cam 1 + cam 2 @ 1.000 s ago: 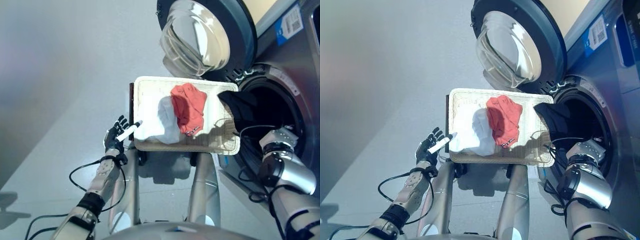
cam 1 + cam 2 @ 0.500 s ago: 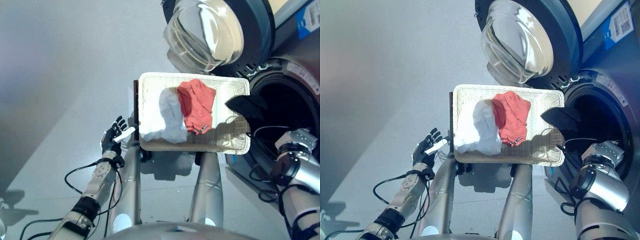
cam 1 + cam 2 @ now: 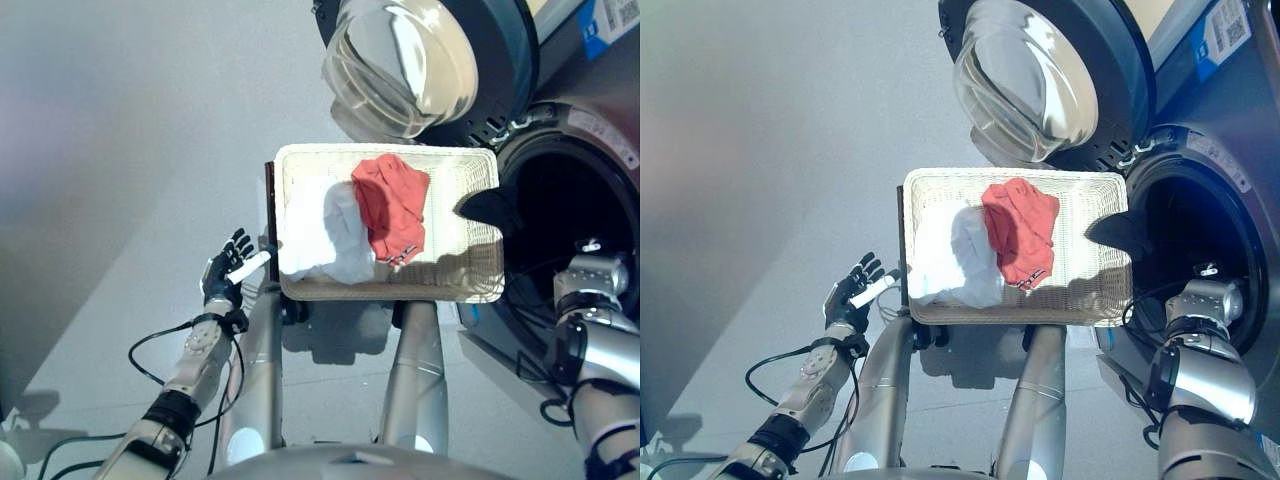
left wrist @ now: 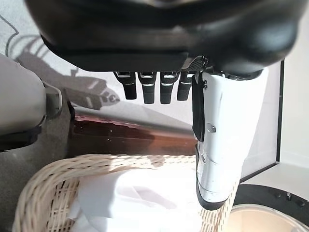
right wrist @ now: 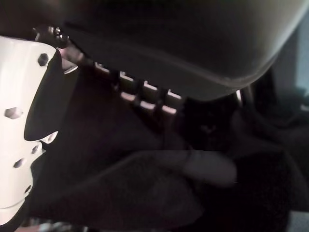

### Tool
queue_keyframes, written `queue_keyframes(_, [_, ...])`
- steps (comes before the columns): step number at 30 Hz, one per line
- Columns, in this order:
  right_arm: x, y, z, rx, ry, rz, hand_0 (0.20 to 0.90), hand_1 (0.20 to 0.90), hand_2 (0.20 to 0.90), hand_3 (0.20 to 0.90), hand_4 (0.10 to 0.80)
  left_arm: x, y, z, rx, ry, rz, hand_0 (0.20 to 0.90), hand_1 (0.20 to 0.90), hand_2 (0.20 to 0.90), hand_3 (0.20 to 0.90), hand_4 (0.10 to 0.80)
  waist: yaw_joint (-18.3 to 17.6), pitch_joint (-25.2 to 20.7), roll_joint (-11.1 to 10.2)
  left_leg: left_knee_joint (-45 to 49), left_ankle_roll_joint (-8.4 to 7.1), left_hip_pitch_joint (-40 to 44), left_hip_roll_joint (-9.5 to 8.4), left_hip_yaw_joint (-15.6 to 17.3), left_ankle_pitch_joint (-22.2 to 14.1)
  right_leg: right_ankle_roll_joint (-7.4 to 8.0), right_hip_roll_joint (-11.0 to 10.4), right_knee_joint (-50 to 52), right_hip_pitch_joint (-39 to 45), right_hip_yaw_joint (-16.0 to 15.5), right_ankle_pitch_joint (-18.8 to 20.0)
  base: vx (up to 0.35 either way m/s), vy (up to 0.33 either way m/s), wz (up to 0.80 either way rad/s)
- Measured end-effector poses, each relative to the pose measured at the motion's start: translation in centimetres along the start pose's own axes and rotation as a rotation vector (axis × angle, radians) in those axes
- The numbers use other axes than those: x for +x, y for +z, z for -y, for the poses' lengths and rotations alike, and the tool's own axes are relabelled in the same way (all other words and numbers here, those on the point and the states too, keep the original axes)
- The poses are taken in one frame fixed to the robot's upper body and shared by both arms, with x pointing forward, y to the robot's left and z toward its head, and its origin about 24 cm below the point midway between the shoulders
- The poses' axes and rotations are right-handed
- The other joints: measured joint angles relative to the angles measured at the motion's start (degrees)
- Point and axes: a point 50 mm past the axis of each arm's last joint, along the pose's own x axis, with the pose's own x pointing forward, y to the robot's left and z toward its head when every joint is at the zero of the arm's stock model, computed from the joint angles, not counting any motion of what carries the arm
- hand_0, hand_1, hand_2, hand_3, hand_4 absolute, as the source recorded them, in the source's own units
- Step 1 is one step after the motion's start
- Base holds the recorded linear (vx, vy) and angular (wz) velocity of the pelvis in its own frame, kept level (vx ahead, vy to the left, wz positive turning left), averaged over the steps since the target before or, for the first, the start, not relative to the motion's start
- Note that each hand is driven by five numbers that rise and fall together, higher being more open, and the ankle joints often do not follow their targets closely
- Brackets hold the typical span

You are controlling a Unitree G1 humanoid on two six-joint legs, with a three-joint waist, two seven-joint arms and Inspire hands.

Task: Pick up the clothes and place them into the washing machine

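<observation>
Grey floor, left robot hand (image 3: 226, 276) open beside wicker basket (image 3: 465, 290)

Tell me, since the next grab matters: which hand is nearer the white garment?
Left. The left hand hovers open just outside the wicker basket beside the white garment; the right hand is across the basket, in the washing machine's drum.

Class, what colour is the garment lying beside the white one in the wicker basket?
Red garment; clearest in the left eye view.

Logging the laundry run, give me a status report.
Left hand open, idle beside basket. Right hand in the drum, fingers hidden by black garment. Red garment, white garment remain in basket. Door open.
</observation>
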Motion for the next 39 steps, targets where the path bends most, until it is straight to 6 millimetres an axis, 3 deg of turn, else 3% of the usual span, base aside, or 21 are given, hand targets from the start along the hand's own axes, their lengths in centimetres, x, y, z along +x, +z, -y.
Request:
queue_keyframes(4, [-0.2, -0.2, -0.5, -0.060, 0.050, 0.011, 0.900, 0.900, 0.900, 0.900, 0.800, 0.0, 0.0, 0.0, 0.001, -0.001, 0.001, 0.900, 0.900, 0.900, 0.900, 0.800, -0.1, 0.0, 0.0, 0.1, 0.04, 0.1, 0.06, 0.0, 0.3, 0.00, 0.1, -0.1, 0.0, 0.0, 0.0, -0.015, 0.017, -0.02])
queue_keyframes(6, [-1.2, -1.3, -1.2, -0.113, 0.149, 0.019, 0.900, 0.900, 0.900, 0.900, 0.800, 0.0, 0.0, -0.1, -0.008, 0.011, 0.002, 0.900, 0.900, 0.900, 0.900, 0.800, -0.6, 0.1, -0.1, 0.2, -0.08, 0.1, 0.39, 0.0, 0.4, -0.02, 0.5, -0.2, 0.2, 0.0, 0.0, -0.026, 0.020, -0.04])
queue_keyframes(11, [-5.6, -5.1, -1.6, -0.641, 0.527, 0.160, 0.900, 0.900, 0.900, 0.900, 0.800, 0.0, 0.0, 0.5, -0.002, 0.008, 0.018, 0.900, 0.900, 0.900, 0.900, 0.800, -1.8, 0.5, -0.7, 0.0, -0.45, 1.8, 0.62, 0.1, 0.1, -0.09, 0.9, -0.2, 1.5, 0.1, 0.0, -0.020, 0.004, -0.05])
queue_keyframes(16, [-7.0, -7.3, -0.9, -0.921, 0.593, 0.236, 0.900, 0.900, 0.900, 0.900, 0.800, 0.0, 0.3, 0.0, -0.020, 0.056, 0.051, 0.900, 0.900, 0.900, 0.900, 0.800, -2.7, 0.7, -1.2, -0.2, -0.60, 1.9, 0.69, -0.4, -0.1, -0.10, 0.9, -0.1, 1.9, 0.0, -0.1, -0.001, -0.005, 0.02])
queue_keyframes(18, [-7.4, -8.1, 0.3, -1.059, 0.632, 0.270, 0.900, 0.900, 0.900, 0.900, 0.800, -0.2, 0.2, -0.7, -0.015, 0.091, 0.050, 0.900, 0.900, 0.900, 0.900, 0.800, -3.0, 0.7, -1.3, -0.3, -0.72, 1.9, 0.68, -0.5, 0.0, -0.10, 1.0, -0.2, 1.9, 0.0, -0.1, 0.000, 0.000, 0.00])
queue_keyframes(24, [-6.5, -8.6, 3.2, -1.323, 0.584, 0.300, 0.900, 0.900, 0.900, 0.900, 0.800, -0.3, 0.4, -1.4, -0.010, 0.126, 0.062, 0.900, 0.900, 0.900, 0.900, 0.800, -3.1, 0.5, -1.8, -0.6, -0.74, 1.8, 0.67, -0.7, 0.1, -0.23, 0.9, -0.3, 1.9, -0.5, -0.2, 0.000, 0.000, 0.00])
queue_keyframes(30, [-4.2, -7.6, 4.6, -1.773, 0.584, 0.447, 0.900, 0.900, 0.900, 0.900, 0.800, -0.4, 0.5, -1.5, 0.012, 0.104, 0.075, 0.900, 0.900, 0.900, 0.900, 0.800, -2.7, 0.1, -2.4, -0.8, -1.02, 1.7, 0.63, -0.9, 0.2, -0.24, 0.8, -0.2, 1.9, -0.7, -0.2, 0.000, 0.000, 0.00])
queue_keyframes(34, [-2.9, -6.8, 4.1, -1.904, 0.518, 0.457, 0.900, 0.900, 0.900, 0.900, 0.800, -0.6, 0.3, -1.7, 0.041, 0.074, 0.070, 0.900, 0.900, 0.900, 0.900, 0.800, -1.7, -0.6, -2.6, -0.8, -1.16, 1.6, 0.56, -1.1, 0.3, -0.25, 0.8, -0.2, 1.7, -0.8, -0.2, 0.000, 0.000, 0.00])
queue_keyframes(39, [-2.3, -5.7, 2.0, -1.999, 0.500, 0.534, 0.900, 0.900, 0.900, 0.900, 0.800, -0.6, 0.7, -2.2, 0.062, 0.076, 0.078, 0.900, 0.900, 0.900, 0.900, 0.800, -0.2, -0.7, -2.5, -0.9, -1.42, 1.5, 0.53, -1.1, 0.5, -0.25, 0.7, -0.1, 1.4, -0.9, -0.2, 0.000, 0.000, 0.00])
